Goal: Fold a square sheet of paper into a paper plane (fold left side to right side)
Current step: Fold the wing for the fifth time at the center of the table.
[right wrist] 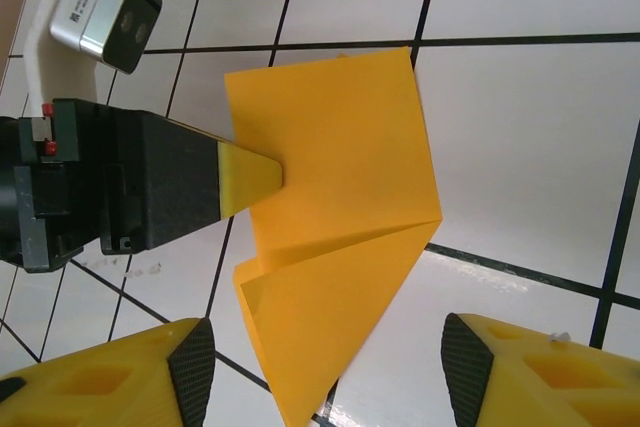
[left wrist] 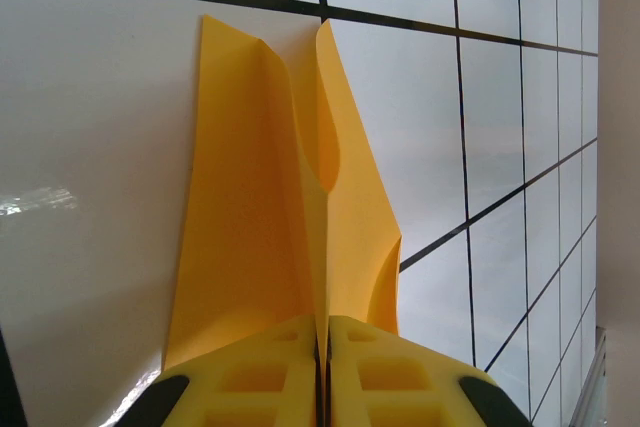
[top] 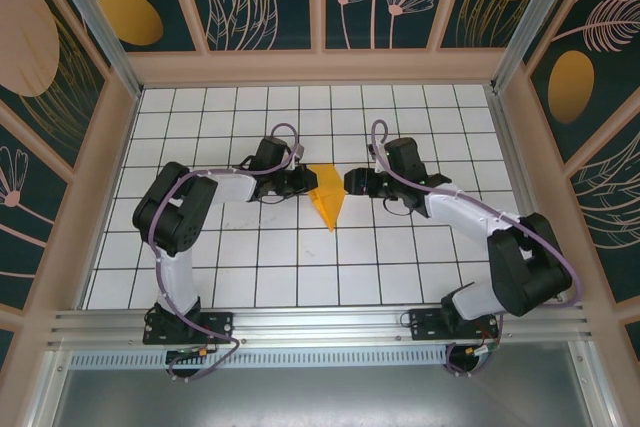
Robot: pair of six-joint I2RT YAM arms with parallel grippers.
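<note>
Orange-yellow paper plane (right wrist: 340, 207): left jaws clamp its edge. Left wrist view adds the raised centre fold; right wrist view has right jaws apart, straddling its tip.

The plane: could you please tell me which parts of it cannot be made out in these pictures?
- Left wrist: the plane's near end is hidden behind the shut left gripper.
- Right wrist: its narrow end is cut off by the bottom edge; the left gripper's fingertip covers part of one side.
- Top: its creases are too small to tell.
</note>
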